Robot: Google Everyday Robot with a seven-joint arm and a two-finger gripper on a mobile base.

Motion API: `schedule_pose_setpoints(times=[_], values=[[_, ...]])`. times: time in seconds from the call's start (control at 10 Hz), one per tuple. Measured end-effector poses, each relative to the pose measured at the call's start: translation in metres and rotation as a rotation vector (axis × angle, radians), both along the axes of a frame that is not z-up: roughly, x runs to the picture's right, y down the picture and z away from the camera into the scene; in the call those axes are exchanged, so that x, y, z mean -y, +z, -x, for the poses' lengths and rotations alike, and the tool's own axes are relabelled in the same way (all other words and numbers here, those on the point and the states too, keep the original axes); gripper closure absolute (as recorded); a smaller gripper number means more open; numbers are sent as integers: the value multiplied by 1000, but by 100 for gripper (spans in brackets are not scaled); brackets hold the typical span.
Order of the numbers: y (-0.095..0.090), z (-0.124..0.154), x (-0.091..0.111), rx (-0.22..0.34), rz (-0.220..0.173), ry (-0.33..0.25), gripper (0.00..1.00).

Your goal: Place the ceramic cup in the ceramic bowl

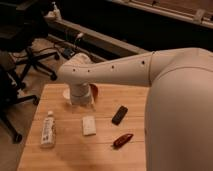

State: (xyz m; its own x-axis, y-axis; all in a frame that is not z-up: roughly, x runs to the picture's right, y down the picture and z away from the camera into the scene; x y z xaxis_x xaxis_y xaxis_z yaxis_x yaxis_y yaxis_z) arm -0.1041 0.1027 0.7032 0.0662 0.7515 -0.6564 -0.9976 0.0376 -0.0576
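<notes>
Presumably to nest them, the gripper (80,96) hangs high near the far left corner of the tabletop (102,156), between cup (66,93) and bowl (94,91), its grip impossible to tell.

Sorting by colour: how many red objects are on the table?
2: ceramic bowl beside the gripper, far side; elongated red object near front. The arm may hide others.

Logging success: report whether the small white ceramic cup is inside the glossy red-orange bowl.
Cannot tell. The gripper hangs over both; only slivers of the white cup and the red bowl show beside it.
</notes>
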Motion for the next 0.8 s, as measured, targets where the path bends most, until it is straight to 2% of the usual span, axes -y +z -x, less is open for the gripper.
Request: schedule_pose_setpoints(times=[0.5,0.6,0.8], values=[[1,0,0,0,-3,-3,35],[3,-2,3,-3,-15,-13,35],[13,-7,20,-24,-76,-104,35]])
